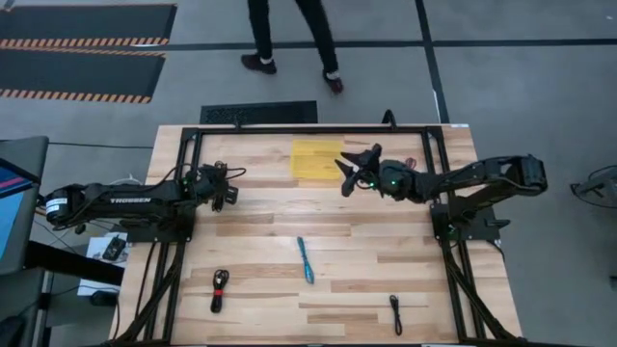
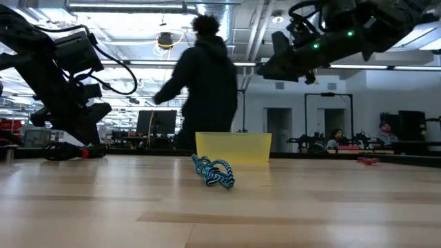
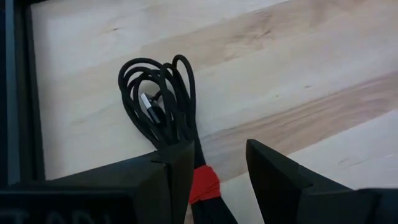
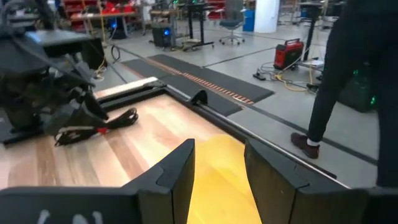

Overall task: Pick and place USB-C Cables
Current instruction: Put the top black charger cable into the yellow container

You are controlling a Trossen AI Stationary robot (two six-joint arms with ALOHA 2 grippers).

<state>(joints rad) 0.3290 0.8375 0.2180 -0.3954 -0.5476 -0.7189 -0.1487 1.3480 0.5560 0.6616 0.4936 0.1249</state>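
Note:
A black coiled cable (image 3: 158,99) with a red band (image 3: 205,183) lies on the wood near the table's left far part, also visible in the right wrist view (image 4: 93,129). My left gripper (image 3: 221,149) is open just above it, one finger on each side of the red band. Whether a finger touches the cable, I cannot tell. My right gripper (image 4: 219,146) is open and empty, raised over the yellow tray (image 1: 313,159). A light blue cable (image 1: 306,260) lies mid-table, a black-and-red one (image 1: 220,289) near the left near edge, and a thin black one (image 1: 395,313) near the right near edge.
Black frame rails (image 1: 289,130) run along the table's far edge and down both sides past the arm bases. A person (image 1: 289,39) stands on the floor beyond the far edge. Bare wood lies between the yellow tray and the light blue cable.

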